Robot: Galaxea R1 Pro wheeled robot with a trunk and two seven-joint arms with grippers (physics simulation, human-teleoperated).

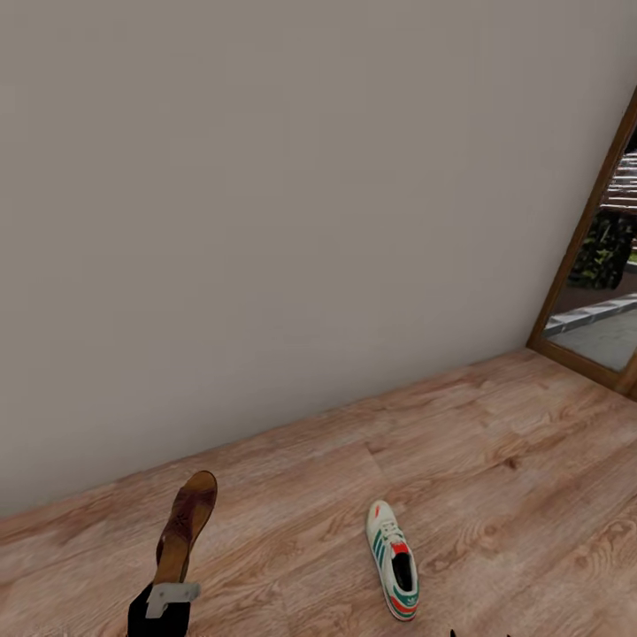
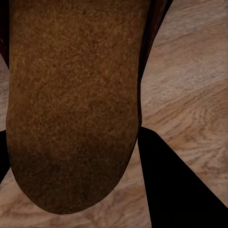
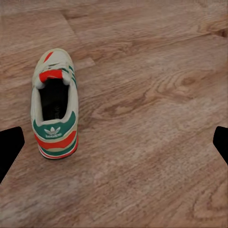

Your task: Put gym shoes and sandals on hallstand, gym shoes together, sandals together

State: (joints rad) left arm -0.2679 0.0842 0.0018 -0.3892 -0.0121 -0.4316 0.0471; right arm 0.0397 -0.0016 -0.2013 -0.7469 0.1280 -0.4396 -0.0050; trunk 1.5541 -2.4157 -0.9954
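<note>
Left gripper (image 1: pixel 168 597) is clamped on a brown sandal (image 1: pixel 184 524), raised above the corridor floor (image 1: pixel 495 460). Right gripper (image 3: pixel 114 137), fingers spread and empty, hangs near a gym shoe (image 3: pixel 54 111) lying on the planks. Advice: centre over the heel before closing.

One sandal (image 1: pixel 184 525), one gym shoe (image 1: pixel 393 558), one corridor floor (image 1: pixel 513 478), one wall (image 1: pixel 292 195), one glazed door (image 1: pixel 594 292).

Even, soft simulator light, no glare, hardly any shadows; renders slightly blurred, the wrist views softest.
</note>
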